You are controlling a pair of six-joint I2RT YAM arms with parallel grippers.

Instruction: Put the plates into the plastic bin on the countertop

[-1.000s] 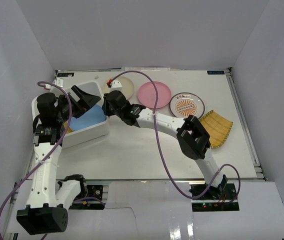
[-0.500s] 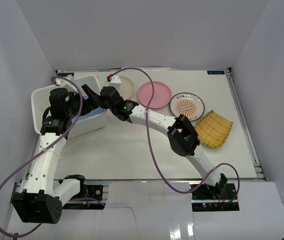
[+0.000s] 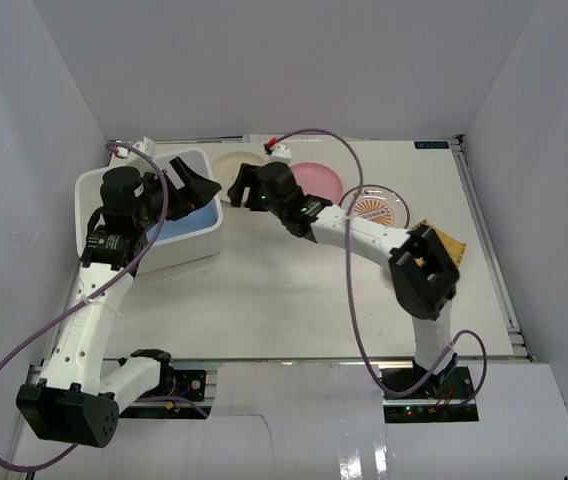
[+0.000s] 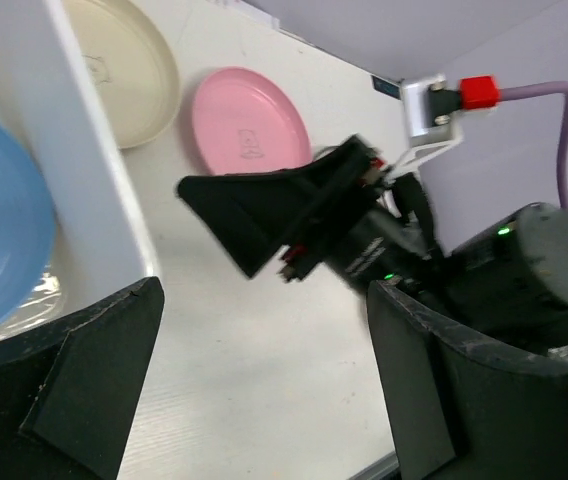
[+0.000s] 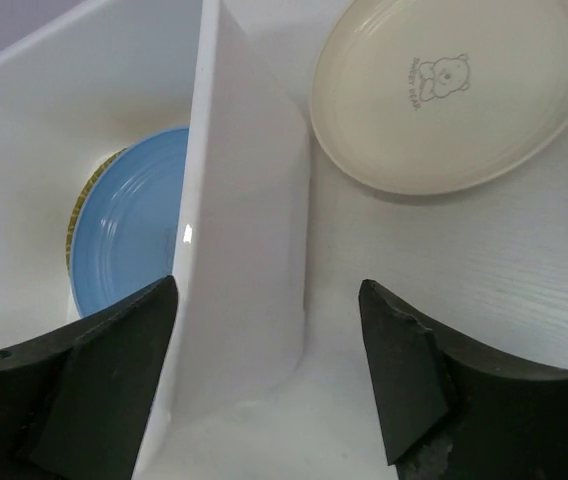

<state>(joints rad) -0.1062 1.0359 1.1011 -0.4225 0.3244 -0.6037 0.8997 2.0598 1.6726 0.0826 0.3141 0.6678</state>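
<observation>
The white plastic bin (image 3: 124, 200) stands at the countertop's (image 3: 284, 300) left. In it lies a blue plate (image 3: 186, 222) on a yellow woven one (image 5: 72, 225). My left gripper (image 3: 196, 186) hangs open over the bin's right rim, holding nothing. My right gripper (image 3: 238, 187) is open just right of the bin wall (image 5: 249, 230), also holding nothing. On the countertop behind are a cream plate (image 3: 230, 163), a pink plate (image 3: 316, 182) and an orange-patterned plate (image 3: 379, 208). Another yellow woven plate (image 3: 447, 243) is partly hidden by the right arm.
In the left wrist view the right gripper (image 4: 284, 215) sits close ahead of my left gripper (image 4: 264, 400), with the bin wall (image 4: 94, 190) to the left. White enclosure walls ring the countertop. Purple cables loop over both arms.
The right gripper has opened and drawn back to the right from the bin's wall. The bin has shifted and turned a little. The left gripper stays open at the bin's right rim.
</observation>
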